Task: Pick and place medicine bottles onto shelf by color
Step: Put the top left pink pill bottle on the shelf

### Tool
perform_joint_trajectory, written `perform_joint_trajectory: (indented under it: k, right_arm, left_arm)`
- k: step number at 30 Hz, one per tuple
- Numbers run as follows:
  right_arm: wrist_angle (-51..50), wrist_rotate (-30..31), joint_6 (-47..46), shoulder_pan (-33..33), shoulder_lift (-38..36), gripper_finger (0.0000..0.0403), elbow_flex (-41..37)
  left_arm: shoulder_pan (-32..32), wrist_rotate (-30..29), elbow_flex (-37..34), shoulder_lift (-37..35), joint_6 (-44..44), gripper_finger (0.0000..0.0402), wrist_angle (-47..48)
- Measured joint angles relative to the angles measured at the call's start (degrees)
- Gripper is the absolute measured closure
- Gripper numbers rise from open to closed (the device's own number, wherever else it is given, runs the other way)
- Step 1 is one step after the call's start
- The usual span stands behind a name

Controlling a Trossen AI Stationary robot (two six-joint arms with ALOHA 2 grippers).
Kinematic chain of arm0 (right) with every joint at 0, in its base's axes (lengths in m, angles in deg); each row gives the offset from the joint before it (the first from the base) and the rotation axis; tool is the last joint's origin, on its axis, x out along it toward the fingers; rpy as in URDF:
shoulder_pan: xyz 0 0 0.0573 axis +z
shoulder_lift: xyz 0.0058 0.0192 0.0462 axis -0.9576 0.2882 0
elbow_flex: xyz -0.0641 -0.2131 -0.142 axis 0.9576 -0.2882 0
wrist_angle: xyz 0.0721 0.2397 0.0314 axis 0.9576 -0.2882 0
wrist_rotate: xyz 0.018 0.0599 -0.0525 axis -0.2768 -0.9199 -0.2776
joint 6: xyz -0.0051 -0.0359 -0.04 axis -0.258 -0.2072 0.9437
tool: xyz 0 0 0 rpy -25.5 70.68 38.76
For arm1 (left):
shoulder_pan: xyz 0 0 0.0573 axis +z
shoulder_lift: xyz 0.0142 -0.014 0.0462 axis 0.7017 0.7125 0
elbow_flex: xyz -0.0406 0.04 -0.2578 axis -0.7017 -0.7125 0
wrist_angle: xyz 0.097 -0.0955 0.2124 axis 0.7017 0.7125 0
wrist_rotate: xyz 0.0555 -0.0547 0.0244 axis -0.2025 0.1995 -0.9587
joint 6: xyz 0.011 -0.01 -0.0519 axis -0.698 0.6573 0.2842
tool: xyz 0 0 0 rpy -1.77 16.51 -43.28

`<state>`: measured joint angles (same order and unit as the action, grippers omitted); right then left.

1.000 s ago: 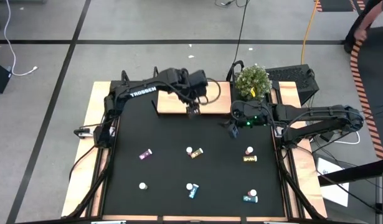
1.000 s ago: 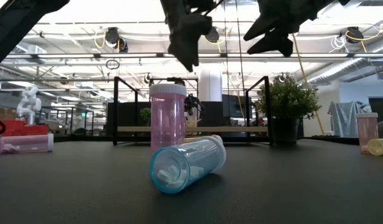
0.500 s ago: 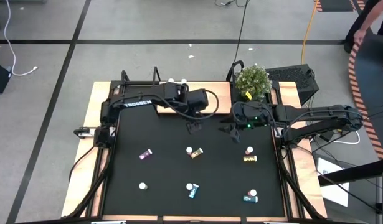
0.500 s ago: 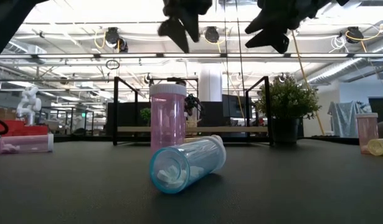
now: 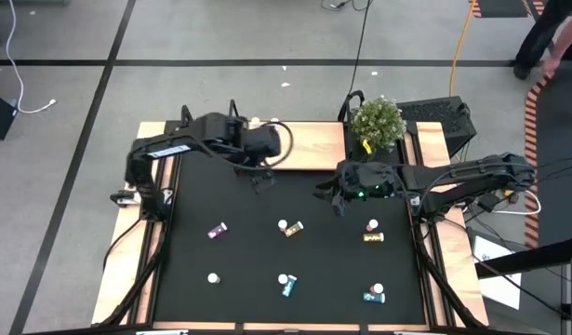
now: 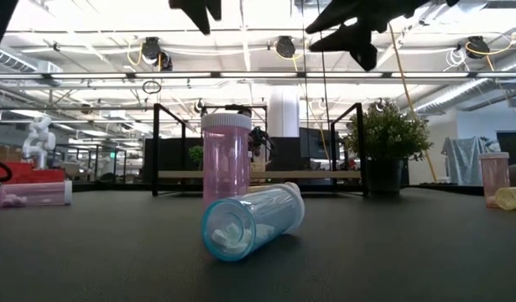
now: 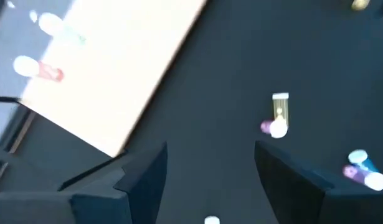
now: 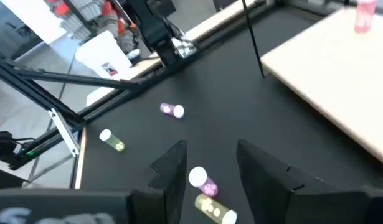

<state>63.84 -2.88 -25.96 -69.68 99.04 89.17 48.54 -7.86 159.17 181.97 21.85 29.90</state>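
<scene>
Hovering empty near the shelf (image 5: 299,149), the left gripper (image 5: 259,179) is spread, apparently finished there. Centre-counter, the pink and yellow bottle pair (image 5: 290,227) waits beneath the right gripper (image 5: 334,202), partly spread, seemingly lining up a grasp.

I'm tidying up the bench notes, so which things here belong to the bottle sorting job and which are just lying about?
Job: medicine bottles scattered on the mat; shelf; left tool; right tool.
Lying about: potted plant; orange cable on the floor.
</scene>
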Motion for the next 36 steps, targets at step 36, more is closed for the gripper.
perform_joint_trajectory:
  k: [36]
  right_arm:
    - [9.2, 23.7, -25.9, 19.7, 13.1, 0.0270, 0.0]
  left_arm:
    - [-19.3, 9.0, -80.4, -25.6, 26.5, 0.0160, -42.3]
